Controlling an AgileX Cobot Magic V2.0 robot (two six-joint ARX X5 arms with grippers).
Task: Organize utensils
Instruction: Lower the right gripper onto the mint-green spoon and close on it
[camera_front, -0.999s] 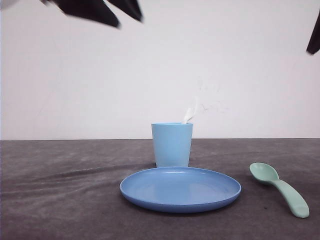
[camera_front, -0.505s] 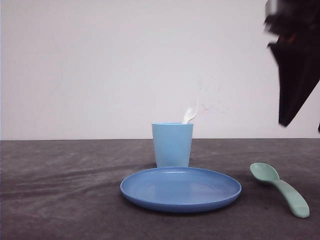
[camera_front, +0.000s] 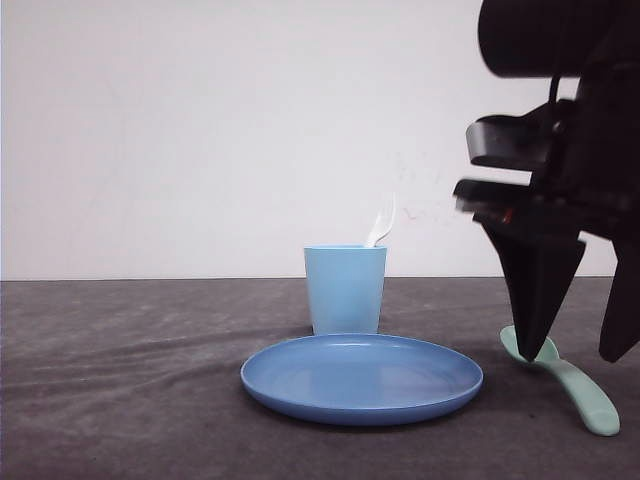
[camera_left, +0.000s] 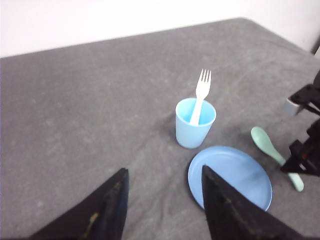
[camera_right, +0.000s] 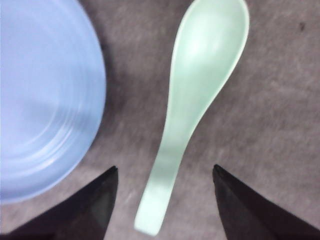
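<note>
Mint-green spoon (camera_front: 565, 376) lying flat on the table right of the blue plate (camera_front: 361, 379), bowl pointing away from the robot, handle toward it. Right gripper (camera_front: 578, 345) spread wide above it, empty. White fork (camera_left: 201, 95) upright in the cup (camera_left: 194, 123) behind the plate, tines up.

Bare cloth around spoon (camera_right: 192, 100), plate (camera_right: 45, 100) beside

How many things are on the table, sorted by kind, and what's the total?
Forks: 1, the white fork standing in the cup
Spoons: 1, the mint-green spoon lying on the table
Cups: 1, the light blue cup
Plates: 1, the blue plate
Total: 4
</note>
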